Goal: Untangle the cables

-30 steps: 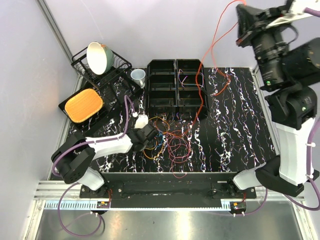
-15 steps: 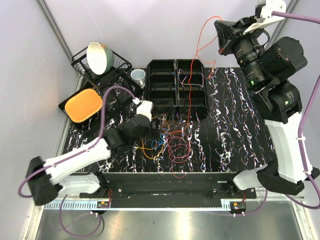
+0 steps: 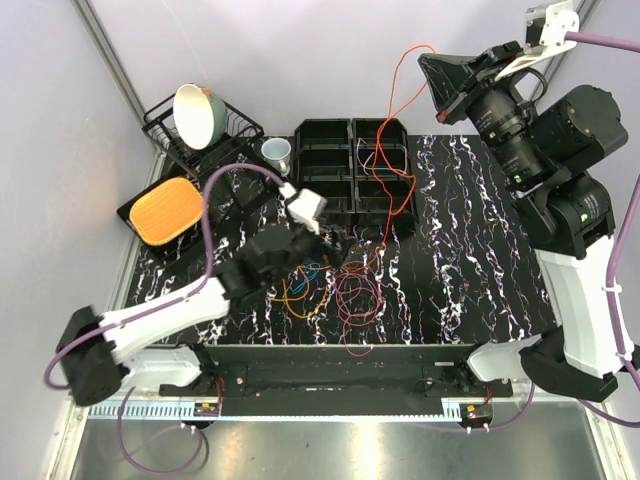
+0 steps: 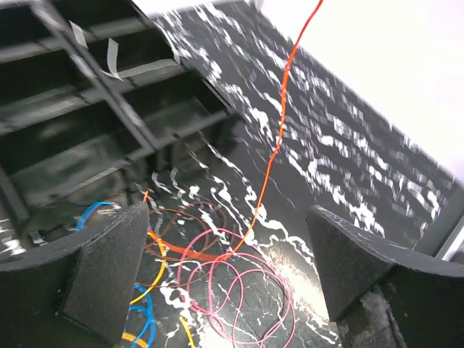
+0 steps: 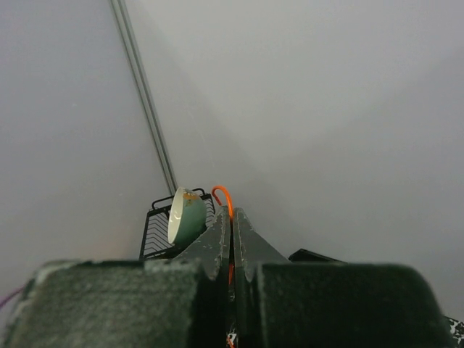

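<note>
My right gripper (image 5: 232, 221) pinches the orange cable (image 4: 280, 109), raised toward 1 o'clock. My left gripper (image 4: 225, 275) hangs wide open over the cables (image 3: 345, 290) mid-table, bins (image 3: 325, 170) at 12.

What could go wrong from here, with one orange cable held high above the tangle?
1. The right gripper, shut on the orange cable, may drag the whole tangle along, since the open left gripper pins nothing down.
2. The cable crosses the black bins, so it could snag on a wall.
</note>
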Tool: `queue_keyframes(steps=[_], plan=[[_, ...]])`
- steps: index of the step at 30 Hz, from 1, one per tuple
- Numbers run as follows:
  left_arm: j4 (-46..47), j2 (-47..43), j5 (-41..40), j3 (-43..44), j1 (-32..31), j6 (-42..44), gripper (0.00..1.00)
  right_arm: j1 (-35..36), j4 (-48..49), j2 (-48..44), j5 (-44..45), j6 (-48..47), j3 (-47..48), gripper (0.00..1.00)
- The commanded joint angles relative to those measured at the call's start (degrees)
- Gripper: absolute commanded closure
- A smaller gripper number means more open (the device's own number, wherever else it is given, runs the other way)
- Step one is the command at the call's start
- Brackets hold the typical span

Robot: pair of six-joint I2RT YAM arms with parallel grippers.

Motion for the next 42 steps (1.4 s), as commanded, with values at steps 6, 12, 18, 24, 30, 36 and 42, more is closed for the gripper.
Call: queue_keyframes(steps=[6, 12, 18, 24, 30, 36, 42], plan=[[15.1, 17.4, 7.8, 8.0, 0.0, 1.0, 0.12, 0.2, 2.9, -2.6, -4.5, 4.1, -0.8, 1.0], [15.2, 25.6, 9.6, 13.3, 0.0, -1.1, 0.4, 0.2, 2.2, -4.0, -4.5, 3.6, -1.4, 1.0], [12.4, 26.2, 6.9, 14.3, -0.4, -3.9, 1.0, 0.2, 1.3, -4.8, -3.5, 2.4, -2.0, 1.0], [0.4, 22.1, 6.8, 18.8, -1.5, -2.9, 1.0, 0.2, 1.2, -5.8, 0.6, 0.9, -5.0, 1.0], [-11.5, 14.4, 4.8, 27.1, -1.7, -1.2, 1.0, 0.2, 1.5, -7.0, 8.7, 0.0, -10.1, 1.0], [-14.9, 11.0, 2.7, 36.3, -1.6, 2.2, 1.0, 0.2, 2.6, -7.8, 12.3, 2.4, -15.8, 1.0], [-7.6, 15.3, 4.8, 39.2, 0.4, 3.0, 1.0, 0.2, 11.4, -8.6, 16.9, 3.6, -25.5, 1.0]])
